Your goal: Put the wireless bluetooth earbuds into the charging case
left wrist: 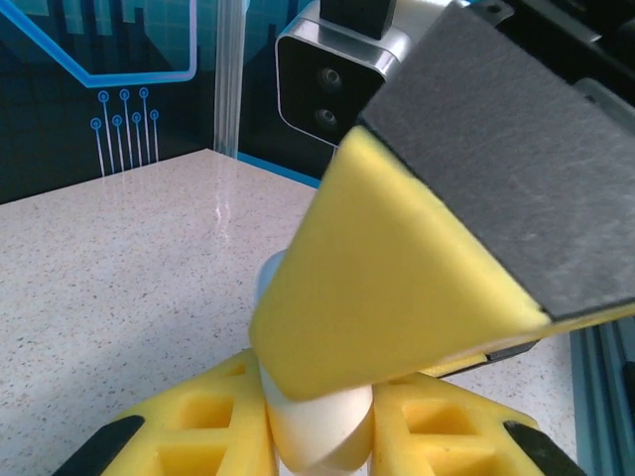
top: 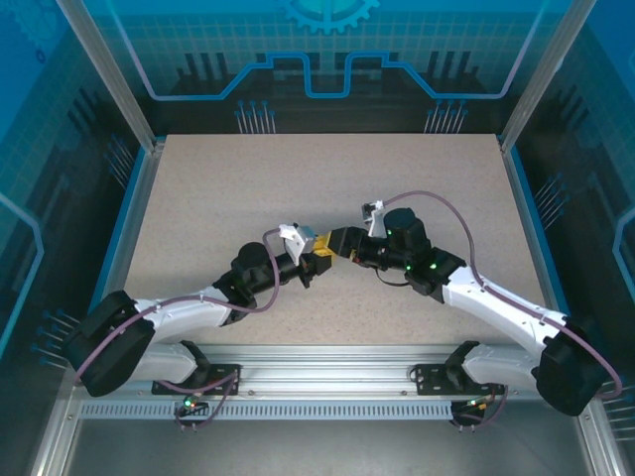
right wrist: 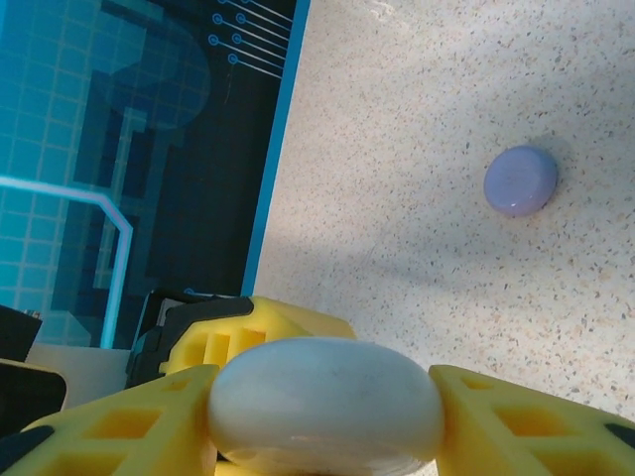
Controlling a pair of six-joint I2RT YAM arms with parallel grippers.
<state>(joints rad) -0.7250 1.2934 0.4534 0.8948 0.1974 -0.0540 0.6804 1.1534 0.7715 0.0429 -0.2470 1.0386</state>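
White and round, the small case is squeezed tight between the yellow fingers of the left gripper as the right gripper lets it go, over the middle of the speckled table, while a pale purple case lies on the table nearby.

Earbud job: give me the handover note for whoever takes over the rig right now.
Left pincer: shut on the white case, at mid-table.
Right pincer: letting go of the same case from the opposite side.
Purple case: closed, lying on the table, apart from both.
Done: white case gripped.
To do: open it, seat the buds; whether any is already inside cannot be told.
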